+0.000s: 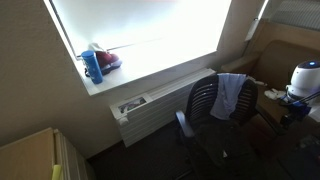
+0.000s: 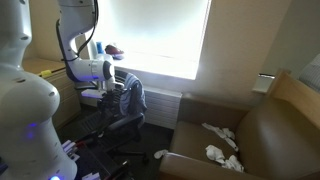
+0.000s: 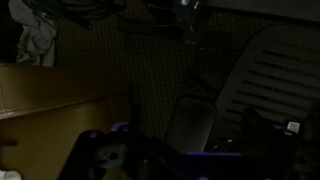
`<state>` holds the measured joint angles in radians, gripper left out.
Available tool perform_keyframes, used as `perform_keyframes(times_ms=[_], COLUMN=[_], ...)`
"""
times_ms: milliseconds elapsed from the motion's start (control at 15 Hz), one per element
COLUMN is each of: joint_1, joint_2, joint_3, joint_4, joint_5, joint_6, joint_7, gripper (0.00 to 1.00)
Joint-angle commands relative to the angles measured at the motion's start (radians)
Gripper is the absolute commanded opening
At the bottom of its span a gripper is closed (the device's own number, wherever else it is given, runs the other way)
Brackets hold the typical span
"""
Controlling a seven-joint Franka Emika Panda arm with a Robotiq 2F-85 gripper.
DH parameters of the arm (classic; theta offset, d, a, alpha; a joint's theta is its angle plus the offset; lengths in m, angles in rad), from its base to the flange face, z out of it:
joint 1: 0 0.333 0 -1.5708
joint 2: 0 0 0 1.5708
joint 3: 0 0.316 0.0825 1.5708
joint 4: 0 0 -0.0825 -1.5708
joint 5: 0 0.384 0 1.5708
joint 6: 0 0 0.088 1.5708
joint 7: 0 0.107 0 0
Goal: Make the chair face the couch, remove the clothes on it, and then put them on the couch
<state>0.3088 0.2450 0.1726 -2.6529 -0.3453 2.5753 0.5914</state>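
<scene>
Chair (image 1: 205, 110) stands below the bright window (image 1: 140, 40), close to the low heater (image 1: 150, 110) under the sill. Couch (image 2: 265, 135) lies off to one side of the chair, apart from it, with bare floor between. Clothes (image 1: 232, 95) are draped over the top of the chair's back and hang down one side in loose, pale blue-lavender folds. Pincer (image 2: 110, 78) hovers just beside the chair, on the side away from the couch, jaws spread wide and nothing in them. Wrist view is very dark and gives the chair's slatted back and what looks like an armrest close by. Which way the seat points cannot be read with confidence, and by the look of it the turning step is not yet done. Small white cloths (image 2: 222, 142) lie on the couch seat, well away from the chair, and are no part of the job. Handling, as judged: the chair is rigid but free on its swivel and wheels, so a slow sideways push at an armrest or the outer edge of the back should turn it. A push nearer the middle would more likely roll the whole base away. The clothes look light, limp and unlikely to slip. Best taken by pinching a bunched fold at the top of the chair's back and lifting straight up, since the trailing fabric could catch on the slats or an armrest
</scene>
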Motion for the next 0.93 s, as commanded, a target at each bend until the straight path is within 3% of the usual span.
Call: perform_keyframes(times_ms=[0, 400, 733, 867], joint_1=[0.022, 0.019, 0.087, 0.105], joint_2=[-0.002, 0.151, 0.277, 0.318], joint_3=[-0.02, -0.081, -0.174, -0.195], joint_4=[0.0, 0.059, 0.126, 0.163], joint_5=[0.012, 0.015, 0.034, 0.07], joint_6=[0.001, 0.138, 0.254, 0.231], joint_7=[-0.009, 0.003, 0.014, 0.005], gripper=[1.0, 1.0, 1.0, 1.0])
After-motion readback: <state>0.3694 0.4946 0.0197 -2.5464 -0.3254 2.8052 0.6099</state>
